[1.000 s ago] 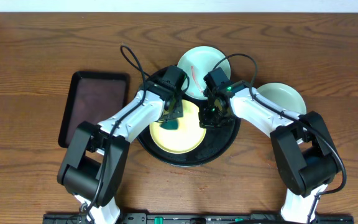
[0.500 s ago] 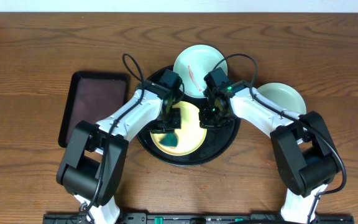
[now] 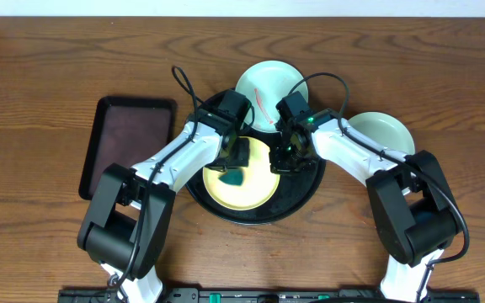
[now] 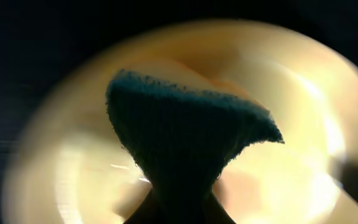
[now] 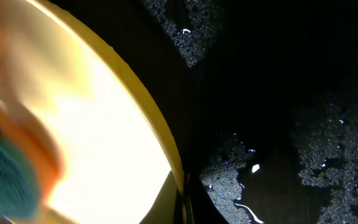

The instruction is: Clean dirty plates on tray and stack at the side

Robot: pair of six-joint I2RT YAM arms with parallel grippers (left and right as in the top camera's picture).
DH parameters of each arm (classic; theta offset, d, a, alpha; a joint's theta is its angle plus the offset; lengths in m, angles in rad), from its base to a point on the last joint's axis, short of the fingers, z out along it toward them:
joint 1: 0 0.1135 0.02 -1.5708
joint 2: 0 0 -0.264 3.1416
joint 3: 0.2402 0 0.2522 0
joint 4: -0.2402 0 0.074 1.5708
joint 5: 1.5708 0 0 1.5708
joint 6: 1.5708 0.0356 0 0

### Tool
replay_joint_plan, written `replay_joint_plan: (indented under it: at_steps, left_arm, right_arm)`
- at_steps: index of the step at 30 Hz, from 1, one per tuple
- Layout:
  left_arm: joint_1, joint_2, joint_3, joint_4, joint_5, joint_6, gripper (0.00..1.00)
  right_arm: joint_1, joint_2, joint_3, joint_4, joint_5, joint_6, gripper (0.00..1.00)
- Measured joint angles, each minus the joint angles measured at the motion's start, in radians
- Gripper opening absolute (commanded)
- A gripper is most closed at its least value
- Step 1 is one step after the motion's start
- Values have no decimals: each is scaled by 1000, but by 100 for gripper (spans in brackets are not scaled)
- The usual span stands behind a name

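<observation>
Though wet, blk tray (image 3: 306,195) on brown wood table (image 3: 394,67), white wall (image 3: 242,7) behind.

Unclear items on my feed: pale yellow round plate (image 4: 309,130), blurred on left wrist view; dark teal fuzzy sponge (image 4: 185,143), base cut off; right wrist view crops the plate's left.

The overhead camera looks straight down on the whole tabletop (image 3: 445,67). Both wrist cameras face downward from very close, and their views are blurred. All three views share the yellow plate (image 3: 259,183), teal sponge (image 3: 231,178) and black tray (image 3: 297,202). The right wrist view catches the plate's edge.
</observation>
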Motion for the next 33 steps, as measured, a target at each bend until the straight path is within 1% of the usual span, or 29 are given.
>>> replay_joint_plan:
  at_steps: [2,5,8,11,15,19,24,33]
  left_arm:
    - [0,0,0,0,-98,-9,7]
    - [0,0,0,-5,-200,-16,8]
    - [-2,0,23,-60,-246,-20,8]
    - [1,0,97,-153,-283,-21,7]
    - [18,-22,233,-253,-283,-22,7]
    - [61,-103,332,-323,-256,-22,7]
    - [120,-184,356,-349,-245,-22,8]
    - [128,-164,355,-367,-229,-22,7]
  right_arm:
    - [0,0,0,1,-1,0,1]
    - [0,0,0,2,-2,0,1]
    - [0,0,0,2,-5,0,1]
    - [0,0,0,1,-5,0,1]
    - [0,0,0,1,-5,-2,1]
    - [0,0,0,3,-4,-3,1]
    - [0,0,0,13,-3,-3,3]
    - [0,0,0,67,5,-6,1]
